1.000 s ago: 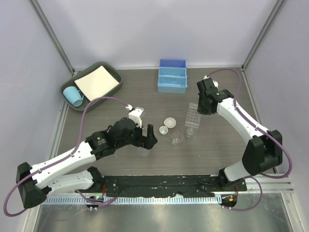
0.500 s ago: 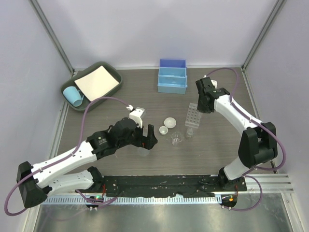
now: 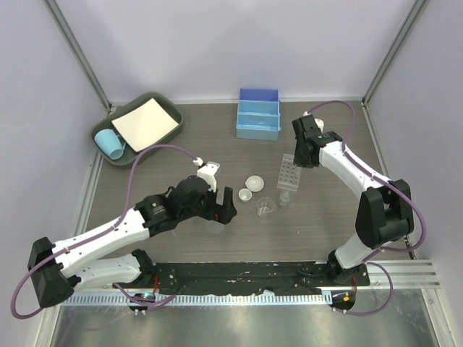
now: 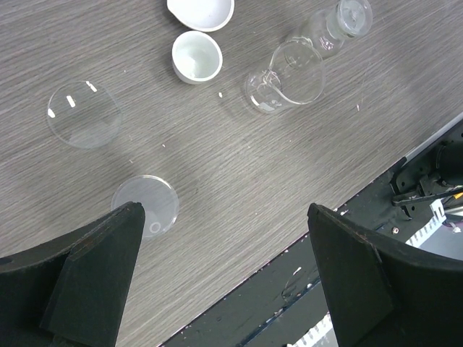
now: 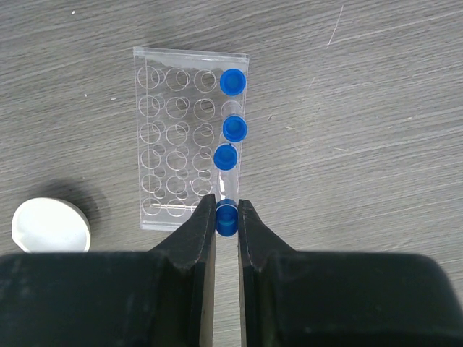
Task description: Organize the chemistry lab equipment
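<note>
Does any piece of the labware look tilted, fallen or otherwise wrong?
One blue-capped tube in the tube rack seems to lean: its clear body shows below the cap, while the other tubes are seen end-on. Nothing looks spilled or broken.

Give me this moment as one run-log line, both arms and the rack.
left jaws: open, empty, near funnel | right jaws: shut on blue-capped tube at tube rack corner | rack: three other capped tubes in same column
</note>
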Robot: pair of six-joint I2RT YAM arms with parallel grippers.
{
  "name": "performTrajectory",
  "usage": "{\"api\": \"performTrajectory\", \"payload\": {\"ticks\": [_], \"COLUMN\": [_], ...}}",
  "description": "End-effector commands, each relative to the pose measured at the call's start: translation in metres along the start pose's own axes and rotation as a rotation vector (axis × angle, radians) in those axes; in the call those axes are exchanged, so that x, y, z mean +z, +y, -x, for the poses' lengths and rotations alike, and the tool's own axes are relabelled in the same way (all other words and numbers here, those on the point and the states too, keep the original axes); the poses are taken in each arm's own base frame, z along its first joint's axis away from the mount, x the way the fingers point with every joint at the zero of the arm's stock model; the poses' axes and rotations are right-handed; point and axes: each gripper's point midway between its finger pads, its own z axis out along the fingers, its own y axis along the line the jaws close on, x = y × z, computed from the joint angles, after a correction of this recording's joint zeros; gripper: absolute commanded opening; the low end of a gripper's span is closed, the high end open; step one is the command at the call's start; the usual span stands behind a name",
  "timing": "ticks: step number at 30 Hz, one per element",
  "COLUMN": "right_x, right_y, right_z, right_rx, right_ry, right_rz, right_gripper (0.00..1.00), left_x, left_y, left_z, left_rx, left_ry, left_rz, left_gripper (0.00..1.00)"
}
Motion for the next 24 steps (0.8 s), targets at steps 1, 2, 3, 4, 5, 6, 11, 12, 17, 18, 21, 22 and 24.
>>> {"api": "performTrajectory", "payload": {"ticks": [1, 2, 3, 4, 5, 6, 11, 12, 17, 18, 21, 22, 24], "right_x": [0.005, 0.006, 0.007, 0.007, 0.009, 0.009, 0.013, 0.014, 0.018, 0.019, 0.020, 0.020, 0.019], "right_y": [0.004, 0.004, 0.004, 0.004, 0.003, 0.003, 0.001, 0.001, -0.001, -0.001, -0.002, -0.002, -0.001], "right_z": [0.006, 0.003, 0.003, 0.003, 0.000, -0.001, -0.008, -0.009, -0.013, -0.014, -0.016, -0.017, -0.015], "right_rx": [0.012, 0.012, 0.014, 0.015, 0.012, 0.011, 0.008, 0.004, 0.008, 0.007, 0.008, 0.008, 0.015], "right_ry": [-0.028, -0.023, -0.025, -0.026, -0.018, -0.015, 0.002, 0.005, 0.017, 0.020, 0.027, 0.027, 0.021], "right_rz": [0.018, 0.017, 0.016, 0.017, 0.013, 0.013, 0.005, 0.001, -0.014, -0.015, -0.019, -0.018, -0.014], "right_gripper": [0.01, 0.01, 0.01, 0.01, 0.01, 0.01, 0.01, 0.01, 0.02, 0.04, 0.08, 0.12, 0.17], "left_x": [0.005, 0.005, 0.006, 0.007, 0.007, 0.007, 0.009, 0.009, 0.011, 0.012, 0.013, 0.013, 0.013], "left_y": [-0.003, -0.003, -0.003, -0.003, -0.003, -0.003, -0.004, -0.004, -0.005, -0.005, -0.004, -0.004, -0.004], "left_z": [0.005, 0.005, 0.005, 0.004, 0.004, 0.004, 0.002, 0.002, 0.001, 0.000, -0.001, -0.001, -0.002], "left_rx": [0.009, 0.009, 0.009, 0.009, 0.009, 0.007, 0.008, 0.007, 0.007, 0.007, 0.008, 0.008, 0.008], "left_ry": [-0.019, -0.018, -0.017, -0.016, -0.014, -0.014, -0.007, -0.007, -0.001, 0.001, 0.004, 0.006, 0.008], "left_rz": [-0.013, -0.016, -0.015, -0.017, -0.016, -0.016, -0.019, -0.020, -0.024, -0.023, -0.021, -0.023, -0.024], "left_gripper": [1.00, 1.00, 1.00, 1.00, 1.00, 1.00, 1.00, 1.00, 1.00, 1.00, 1.00, 1.00, 1.00]}}
